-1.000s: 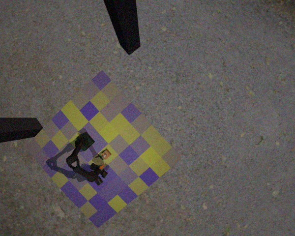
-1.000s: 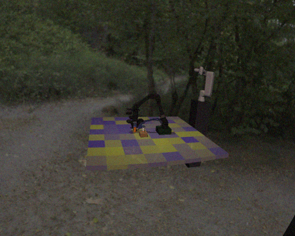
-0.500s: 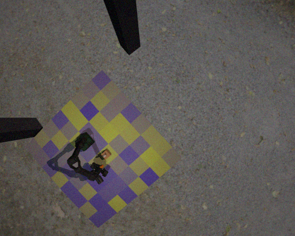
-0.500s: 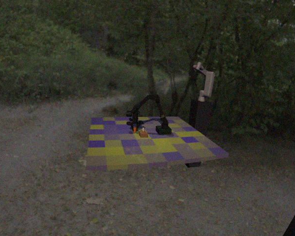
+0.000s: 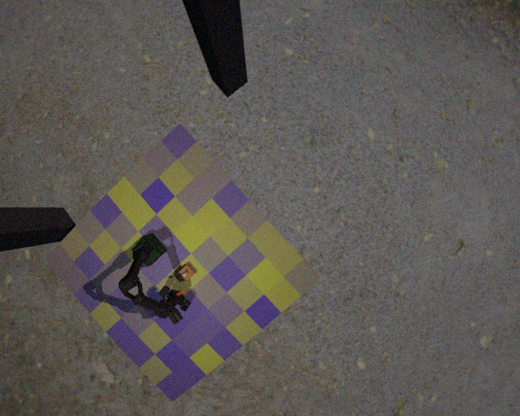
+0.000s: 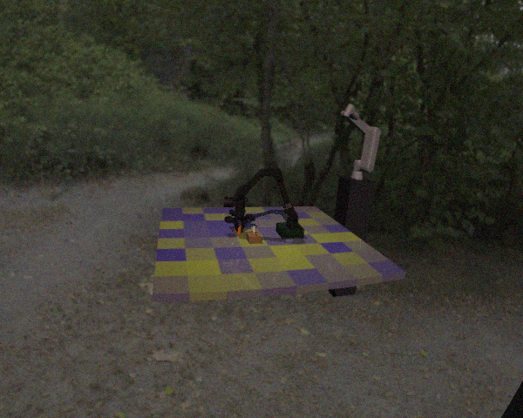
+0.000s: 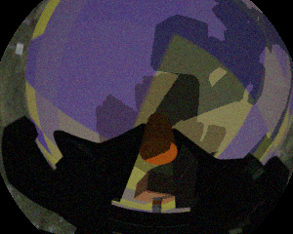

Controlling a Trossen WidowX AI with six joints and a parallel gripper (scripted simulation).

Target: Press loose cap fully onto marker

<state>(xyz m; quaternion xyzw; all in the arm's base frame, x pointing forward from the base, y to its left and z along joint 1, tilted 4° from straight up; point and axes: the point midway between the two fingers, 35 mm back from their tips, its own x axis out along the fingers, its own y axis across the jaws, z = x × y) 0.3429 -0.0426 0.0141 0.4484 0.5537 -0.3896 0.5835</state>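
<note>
Wrist view had the orange cap (image 7: 160, 143) dead centre, and the gripper (image 7: 158, 156) was pinching it between its dark jaws. In the exterior view, cap (image 6: 239, 229) sat low on the checkered table (image 6: 207, 283), just left of the holder block (image 6: 254, 237) with the marker (image 6: 254, 228) upright.

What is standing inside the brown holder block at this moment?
The holder block holds the pale marker upright, uncapped. Its lower end is hidden inside the block. The orange cap is beside it, between the gripper fingers.
</note>
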